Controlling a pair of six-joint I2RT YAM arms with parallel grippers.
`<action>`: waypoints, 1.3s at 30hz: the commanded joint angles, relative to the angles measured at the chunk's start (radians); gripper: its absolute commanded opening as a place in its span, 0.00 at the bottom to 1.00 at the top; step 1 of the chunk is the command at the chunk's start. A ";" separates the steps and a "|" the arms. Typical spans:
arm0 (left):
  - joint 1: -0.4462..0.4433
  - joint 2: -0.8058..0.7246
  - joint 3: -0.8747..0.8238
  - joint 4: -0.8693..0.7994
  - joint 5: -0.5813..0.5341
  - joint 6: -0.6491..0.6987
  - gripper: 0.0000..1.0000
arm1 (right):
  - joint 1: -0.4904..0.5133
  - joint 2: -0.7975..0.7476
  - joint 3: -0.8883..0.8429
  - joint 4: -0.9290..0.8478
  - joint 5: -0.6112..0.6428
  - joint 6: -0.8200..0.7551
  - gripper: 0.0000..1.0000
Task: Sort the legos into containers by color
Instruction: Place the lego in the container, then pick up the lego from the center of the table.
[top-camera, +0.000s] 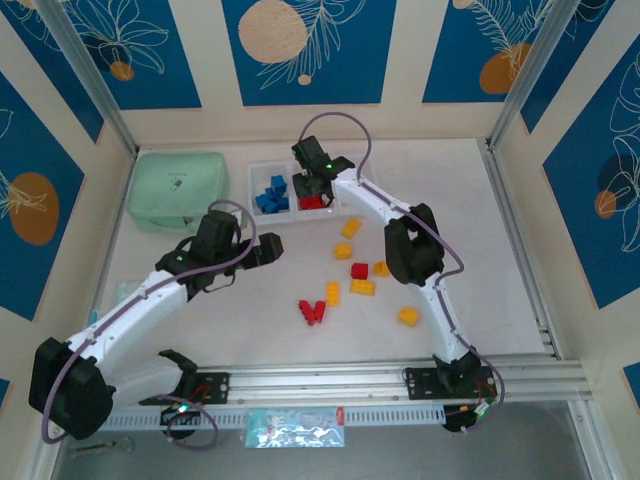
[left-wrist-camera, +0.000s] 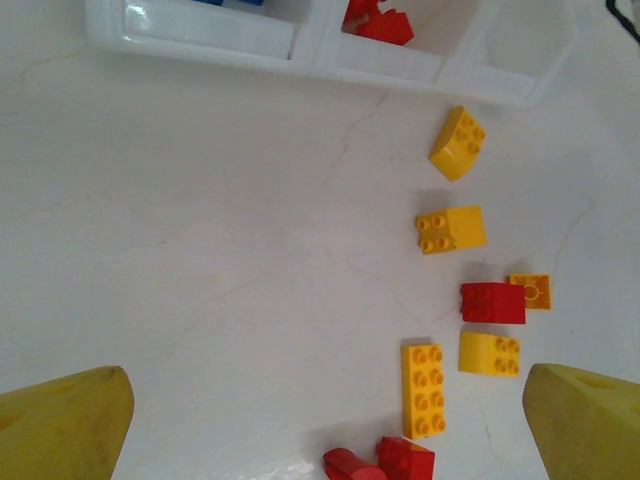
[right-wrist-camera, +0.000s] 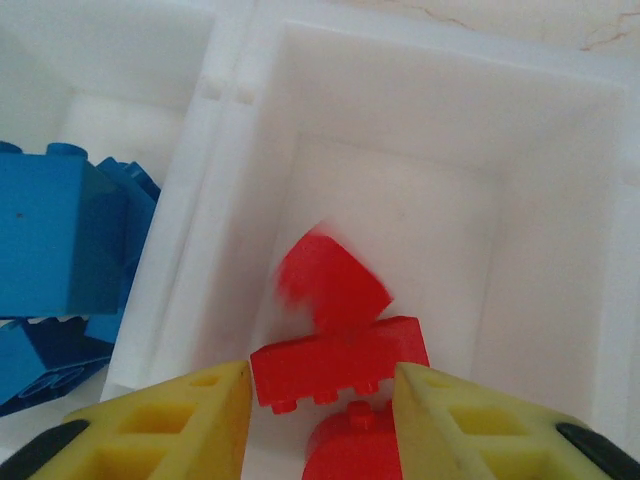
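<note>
1. Legos, small studded plastic bricks in blue, red and yellow-orange (top-camera: 362, 287), were partly sorted into the bins and partly loose on the white table (top-camera: 480, 250).
2. We saw the three small square white plastic open-top containers (top-camera: 256, 178) joined in a row at the far side of the table, just right of a mint-green zippered pouch (top-camera: 178, 190).
3. Blue bricks (right-wrist-camera: 60, 240) lay piled in the left container, and red bricks (right-wrist-camera: 340, 368) lay in the middle one.
4. The right gripper (right-wrist-camera: 322, 378) hung directly over the middle container with its yellow fingers (right-wrist-camera: 170, 420) part-way apart. A flat red brick sat in the gap between them, and we could not tell whether they gripped it. A second red brick (right-wrist-camera: 330, 280) just beyond it looked blurred.
5. The left gripper (top-camera: 276, 248) hovered above bare table near the containers, its jaws spread wide and holding nothing. Its yellow fingertips (left-wrist-camera: 60, 425) sat at the bottom corners of the left wrist view.
6. Several yellow-orange bricks (left-wrist-camera: 424, 390) were scattered on the table between the two arms. One loose red brick (left-wrist-camera: 492, 302) lay touching a small flat orange piece (left-wrist-camera: 530, 291), and more red pieces (top-camera: 312, 312) lay nearer the arm bases.
</note>
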 joint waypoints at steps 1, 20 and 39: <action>0.011 -0.014 0.026 0.004 0.041 0.018 0.99 | 0.004 -0.136 -0.080 0.008 -0.028 0.010 0.43; -0.092 -0.154 -0.096 0.000 0.023 -0.048 0.99 | -0.007 -0.660 -0.748 -0.058 -0.135 0.175 0.57; -0.211 -0.164 -0.225 0.141 -0.068 -0.169 0.99 | 0.058 -0.685 -1.032 -0.040 -0.011 0.371 0.77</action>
